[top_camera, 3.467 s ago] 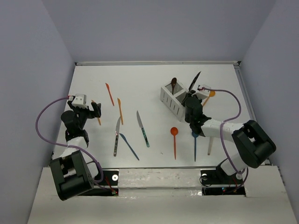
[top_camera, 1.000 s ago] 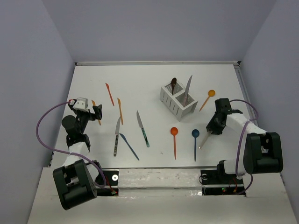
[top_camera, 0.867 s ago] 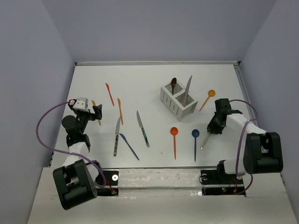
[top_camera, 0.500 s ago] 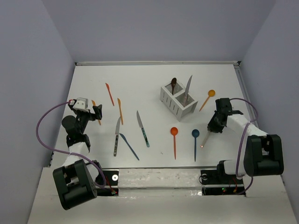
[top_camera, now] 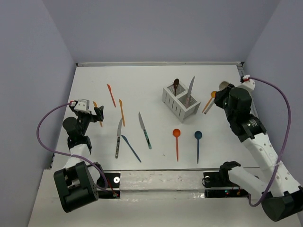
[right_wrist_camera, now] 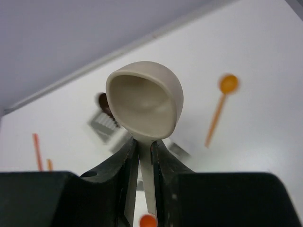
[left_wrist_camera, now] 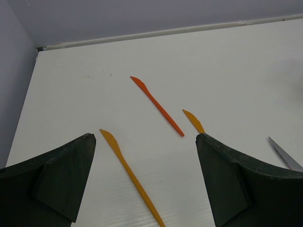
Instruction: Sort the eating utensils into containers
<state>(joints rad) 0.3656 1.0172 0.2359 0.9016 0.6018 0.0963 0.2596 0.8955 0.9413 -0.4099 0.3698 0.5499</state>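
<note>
My right gripper (top_camera: 221, 93) is shut on a beige spoon (right_wrist_camera: 144, 104) and holds it in the air, right of the white two-compartment caddy (top_camera: 181, 101). The spoon's bowl (top_camera: 222, 86) points up. The caddy holds a dark spoon (top_camera: 176, 85) and a silver knife (top_camera: 190, 89). My left gripper (top_camera: 98, 113) is open at the far left, over an orange knife (left_wrist_camera: 130, 177). Other utensils lie on the table: two orange knives (top_camera: 111, 94) (top_camera: 122, 112), two dark-handled knives (top_camera: 118, 137) (top_camera: 145, 130), a blue knife (top_camera: 130, 147), an orange spoon (top_camera: 176, 142) and a blue spoon (top_camera: 198, 144).
Another orange spoon (top_camera: 209, 100) lies right of the caddy, partly behind my right gripper; it also shows in the right wrist view (right_wrist_camera: 218, 106). Grey walls close the table at the back and sides. The caddy (right_wrist_camera: 106, 125) is blurred in the right wrist view.
My right gripper has lifted the beige spoon off the table and moved up and back, level with the caddy. The left arm has not moved.
</note>
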